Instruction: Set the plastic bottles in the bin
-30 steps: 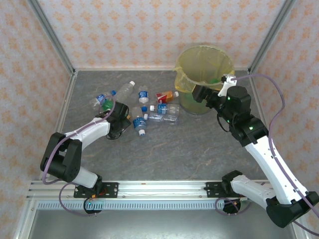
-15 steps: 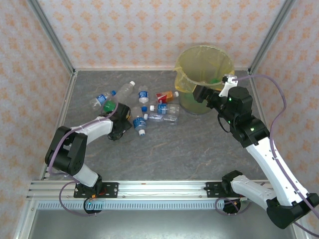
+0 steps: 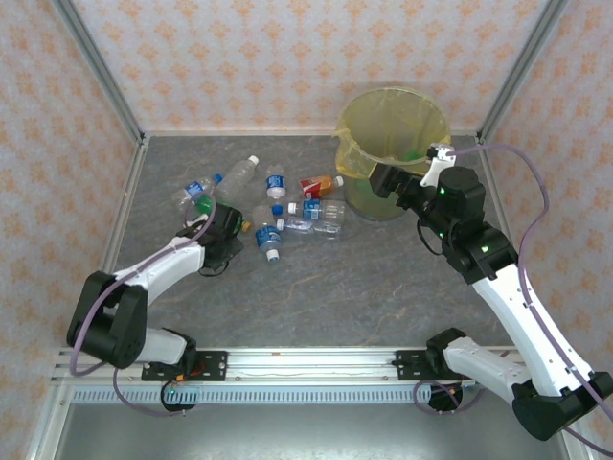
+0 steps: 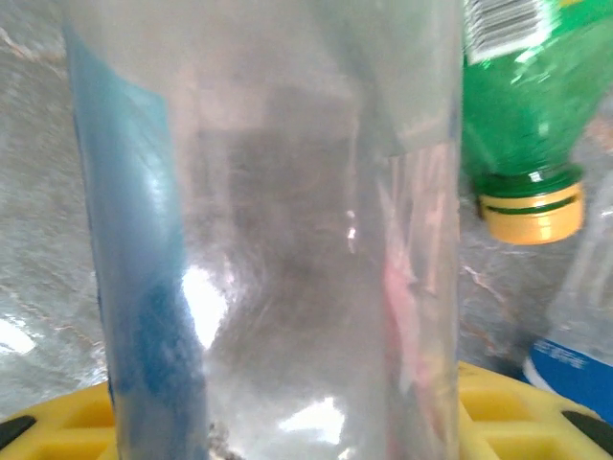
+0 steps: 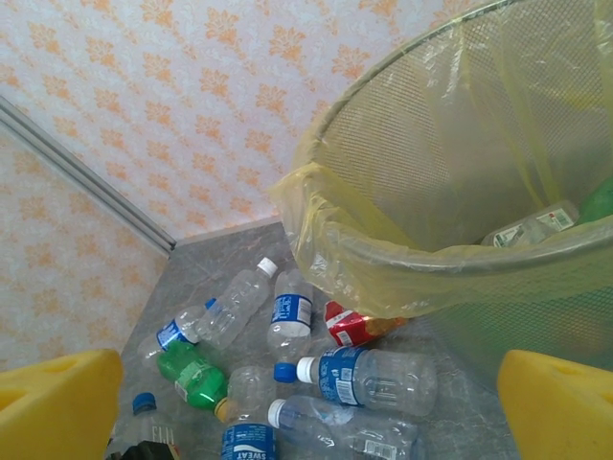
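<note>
Though faint overhead, bottles (image 5: 532,225) inside bin (image 5: 383,257).

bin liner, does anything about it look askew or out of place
Yes: the thin yellow bag liner sags in a loose bunched fold off the rim of the round translucent yellow bin, on the side facing the scattered plastic bottles. The bin itself stands upright.

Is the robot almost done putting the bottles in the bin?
Barely started. Done: one clear plastic bottle lies inside the round yellow lined bin, something green beside it. In hand: the left gripper is around a clear blue-labelled bottle; I can't tell if it grips yet. The right gripper hangs open by the bin. Left: many bottles scattered on the grey table.
</note>
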